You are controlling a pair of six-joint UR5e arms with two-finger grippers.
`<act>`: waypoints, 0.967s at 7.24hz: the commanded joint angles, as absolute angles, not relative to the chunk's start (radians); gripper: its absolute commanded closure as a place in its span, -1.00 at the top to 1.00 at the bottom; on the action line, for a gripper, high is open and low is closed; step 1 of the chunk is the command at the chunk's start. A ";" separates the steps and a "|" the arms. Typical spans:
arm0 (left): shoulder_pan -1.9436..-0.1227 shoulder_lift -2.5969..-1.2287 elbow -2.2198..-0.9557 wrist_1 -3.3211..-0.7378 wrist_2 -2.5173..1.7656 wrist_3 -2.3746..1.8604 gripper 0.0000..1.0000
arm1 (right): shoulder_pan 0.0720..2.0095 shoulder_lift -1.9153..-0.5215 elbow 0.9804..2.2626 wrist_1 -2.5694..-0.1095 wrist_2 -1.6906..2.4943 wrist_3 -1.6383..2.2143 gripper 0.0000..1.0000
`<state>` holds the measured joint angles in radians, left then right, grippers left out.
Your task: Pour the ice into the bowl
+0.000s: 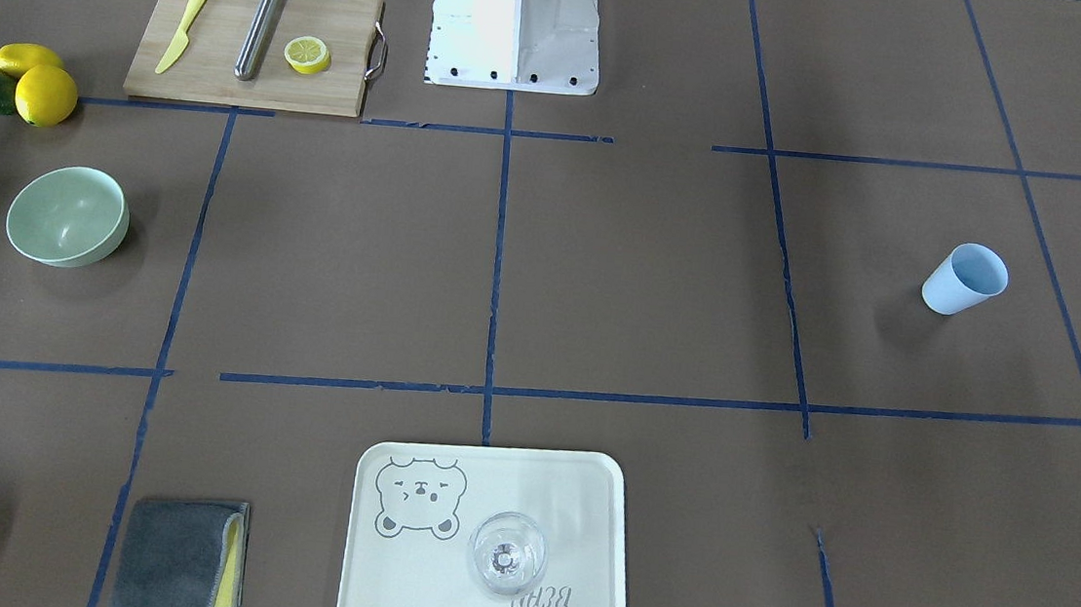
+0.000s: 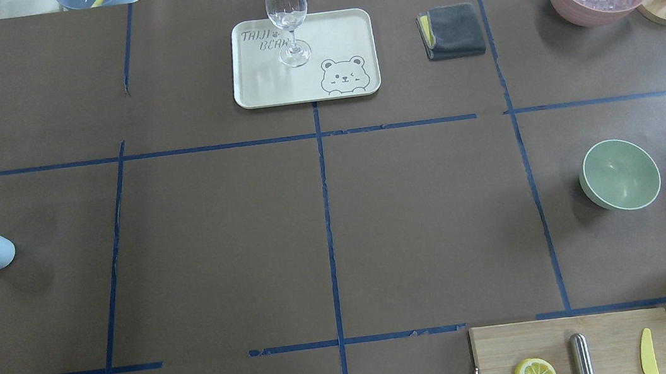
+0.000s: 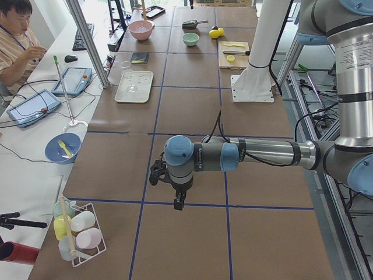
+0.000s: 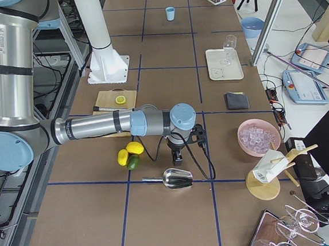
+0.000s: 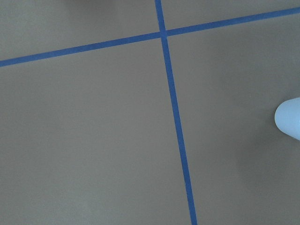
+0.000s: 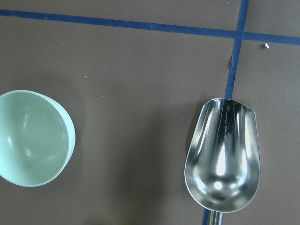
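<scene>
I cannot tell if my jaws are wide or narrow | bowl [image 2: 622, 174] empty on worktop, right side, near scoop [image 6: 222, 159] | ice not seen | risk: cubes bounce out if I pour too high.

A metal scoop [image 6: 221, 157] lies hollow-up across a blue tape line [image 6: 234, 65]. The mint-green bowl [image 6: 33, 138] stands upright, well apart from the scoop's side.
</scene>
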<state>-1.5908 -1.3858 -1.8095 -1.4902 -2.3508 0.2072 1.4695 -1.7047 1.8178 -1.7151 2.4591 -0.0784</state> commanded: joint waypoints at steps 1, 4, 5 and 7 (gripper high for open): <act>-1.588 -1.382 -1.809 -1.541 -2.346 0.242 1.00 | 1.470 -1.706 1.818 -1.715 2.464 -0.078 1.00; -1.589 -1.382 -1.810 -1.545 -2.349 0.239 1.00 | 1.471 -1.709 1.822 -1.713 2.454 -0.080 1.00; -1.588 -1.382 -1.812 -1.548 -2.350 0.238 1.00 | 1.471 -1.713 1.818 -1.715 2.453 -0.078 1.00; -1.588 -1.387 -1.812 -1.549 -2.352 0.235 1.00 | 1.467 -1.703 1.839 -1.680 2.459 -0.075 1.00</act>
<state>-1.5880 -1.3845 -1.8112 -1.5483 -2.3501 0.2360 1.4700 -1.7082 1.8276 -1.7063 2.4558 -0.0771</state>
